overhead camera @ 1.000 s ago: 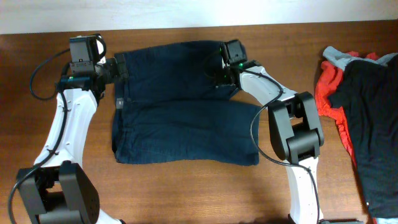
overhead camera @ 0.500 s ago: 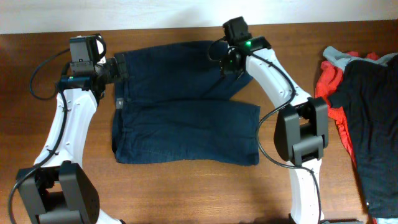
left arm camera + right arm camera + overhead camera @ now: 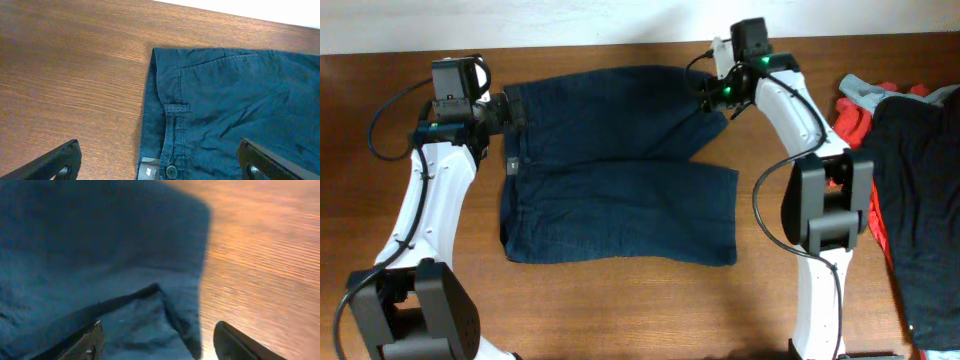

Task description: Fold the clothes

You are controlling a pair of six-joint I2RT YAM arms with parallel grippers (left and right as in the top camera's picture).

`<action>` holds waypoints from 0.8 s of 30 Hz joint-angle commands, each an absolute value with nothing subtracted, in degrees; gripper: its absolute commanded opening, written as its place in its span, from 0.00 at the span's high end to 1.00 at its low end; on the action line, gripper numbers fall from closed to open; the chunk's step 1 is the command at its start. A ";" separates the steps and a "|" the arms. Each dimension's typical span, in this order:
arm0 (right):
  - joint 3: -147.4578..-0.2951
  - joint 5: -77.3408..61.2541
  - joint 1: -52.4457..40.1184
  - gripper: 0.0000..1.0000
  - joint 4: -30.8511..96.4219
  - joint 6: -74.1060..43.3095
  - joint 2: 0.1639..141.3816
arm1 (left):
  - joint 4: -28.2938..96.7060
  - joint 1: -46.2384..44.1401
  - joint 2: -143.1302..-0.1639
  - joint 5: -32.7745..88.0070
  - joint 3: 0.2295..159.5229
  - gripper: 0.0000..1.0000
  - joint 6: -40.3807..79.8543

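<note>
The dark navy shorts [image 3: 610, 170] lie spread flat on the wooden table [image 3: 620, 310], waistband to the left and the two legs pointing right. My left gripper [image 3: 510, 110] hovers open over the waistband. In the left wrist view the left gripper [image 3: 160, 167] straddles the shorts' button [image 3: 171, 171] and grey label [image 3: 149, 171] with nothing between its fingers. My right gripper [image 3: 720, 95] is over the far leg's hem corner. In the right wrist view the right gripper [image 3: 160, 345] is open above the rumpled shorts hem [image 3: 175, 305], which it does not pinch.
A pile of other clothes sits at the table's right edge: a black garment [image 3: 920, 170] on top of an orange-red one [image 3: 845, 150], with a grey piece [image 3: 865, 90] behind. The white wall [image 3: 620, 20] borders the table's far edge.
My right gripper has travelled right and toward the far edge, from above the far leg near its hem to its hem corner. The left arm and the shorts have stayed put.
</note>
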State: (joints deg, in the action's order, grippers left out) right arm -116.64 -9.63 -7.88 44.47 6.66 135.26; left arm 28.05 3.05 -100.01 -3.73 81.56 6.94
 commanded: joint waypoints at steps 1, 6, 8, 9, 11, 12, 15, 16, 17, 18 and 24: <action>-117.30 -11.40 -8.56 0.28 43.79 9.43 138.76 | 27.99 3.27 -100.05 -4.34 81.89 0.01 7.44; -117.27 -11.64 -8.58 0.29 42.96 9.45 140.27 | 27.97 3.27 -100.05 -4.34 81.89 0.01 7.44; -117.27 -12.53 -8.62 0.33 42.63 9.43 140.27 | 27.99 3.27 -100.05 -4.34 81.89 0.01 7.44; -117.27 -12.95 -8.62 0.37 42.70 9.43 140.27 | 27.99 3.27 -100.05 -4.34 81.89 0.01 7.44; -117.30 -13.82 -8.62 0.52 42.92 9.43 140.25 | 27.99 3.27 -100.05 -4.34 81.89 0.01 7.44; -117.32 -14.87 -8.60 0.58 43.13 9.43 140.18 | 27.99 3.27 -100.05 -4.34 81.89 0.01 7.44; -117.34 -15.00 -8.60 0.81 44.82 9.45 139.85 | 27.99 3.27 -100.05 -4.34 81.89 0.01 7.44; -117.34 -15.00 -8.54 0.93 45.69 9.45 139.57 | 27.97 3.27 -100.05 -4.34 81.89 0.01 7.44; -117.34 -15.00 -8.34 0.96 46.54 9.45 139.22 | 27.99 3.27 -100.05 -4.34 81.89 0.01 7.44; -117.34 -14.98 -8.21 0.96 47.29 9.47 138.67 | 27.99 3.27 -100.05 -4.34 81.89 0.01 7.44; -117.34 -14.33 -6.42 0.96 51.44 11.92 134.58 | 27.99 3.27 -100.05 -4.34 81.89 0.01 7.44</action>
State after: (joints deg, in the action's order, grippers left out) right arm -116.64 -14.09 -7.97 49.78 9.43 139.63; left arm 28.05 3.05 -100.01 -3.73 81.56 6.94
